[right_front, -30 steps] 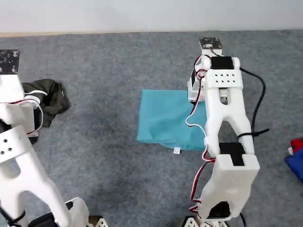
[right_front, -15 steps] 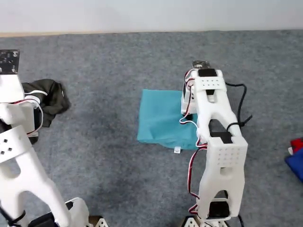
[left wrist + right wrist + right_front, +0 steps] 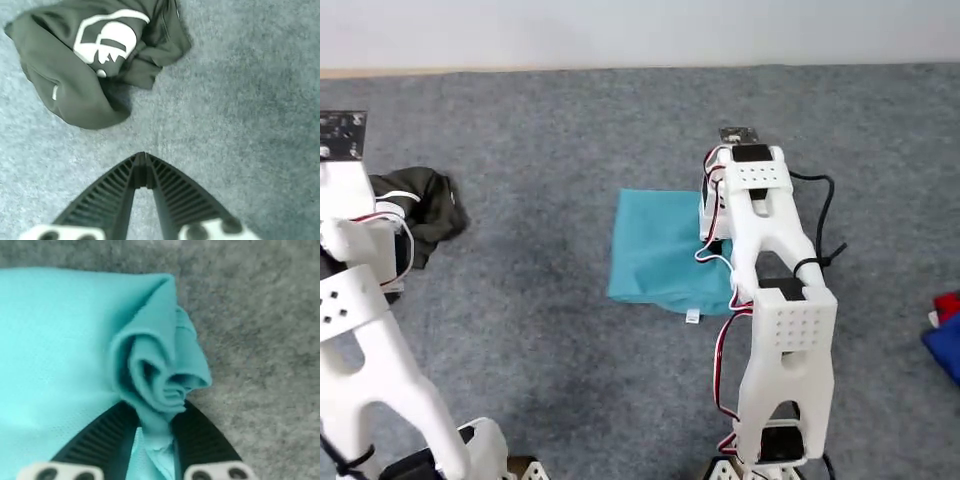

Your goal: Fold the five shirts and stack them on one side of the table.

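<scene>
You lose the teal shirt's (image 3: 660,250) 3 o'clock edge under the right arm (image 3: 765,230). The left arm (image 3: 360,300) covers the dark shirt's (image 3: 430,205) 8 o'clock corner. At the table's (image 3: 540,340) 3 o'clock, the frame cuts off the red and blue cloth (image 3: 945,330). The white tag (image 3: 692,317) at the teal shirt's 5 o'clock is too small to read.

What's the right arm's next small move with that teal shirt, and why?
Probably lift slightly and draw the pinched edge across the teal shirt: the right gripper is shut on a bunched fold at its edge, the rest lying flat.
</scene>
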Action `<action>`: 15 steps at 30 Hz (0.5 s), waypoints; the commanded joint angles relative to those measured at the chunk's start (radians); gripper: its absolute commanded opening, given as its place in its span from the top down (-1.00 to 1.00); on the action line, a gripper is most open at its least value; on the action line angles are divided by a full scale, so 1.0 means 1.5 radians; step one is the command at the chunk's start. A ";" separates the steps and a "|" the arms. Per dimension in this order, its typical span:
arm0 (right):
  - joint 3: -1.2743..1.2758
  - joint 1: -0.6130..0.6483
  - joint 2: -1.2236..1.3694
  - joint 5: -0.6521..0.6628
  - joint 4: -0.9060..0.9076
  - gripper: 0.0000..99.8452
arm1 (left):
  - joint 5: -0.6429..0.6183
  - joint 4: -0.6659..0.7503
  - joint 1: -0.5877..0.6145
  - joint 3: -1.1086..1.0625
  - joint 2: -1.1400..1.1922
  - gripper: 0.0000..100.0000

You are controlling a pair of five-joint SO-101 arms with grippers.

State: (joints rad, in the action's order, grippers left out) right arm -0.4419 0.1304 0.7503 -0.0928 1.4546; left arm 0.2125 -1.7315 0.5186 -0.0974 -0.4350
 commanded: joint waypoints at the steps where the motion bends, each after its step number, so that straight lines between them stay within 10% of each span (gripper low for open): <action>1: -0.015 0.013 -0.032 0.024 0.044 0.98 | 0.006 0.010 0.003 -0.012 -0.025 1.00; 15: -0.028 -0.147 -0.144 0.384 -0.005 0.98 | 0.007 0.009 0.004 -0.011 -0.026 1.00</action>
State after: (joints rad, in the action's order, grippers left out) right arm -0.4434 -0.0169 0.5953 0.3184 1.4975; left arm 0.2125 -1.7315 0.5186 -0.1204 -0.4350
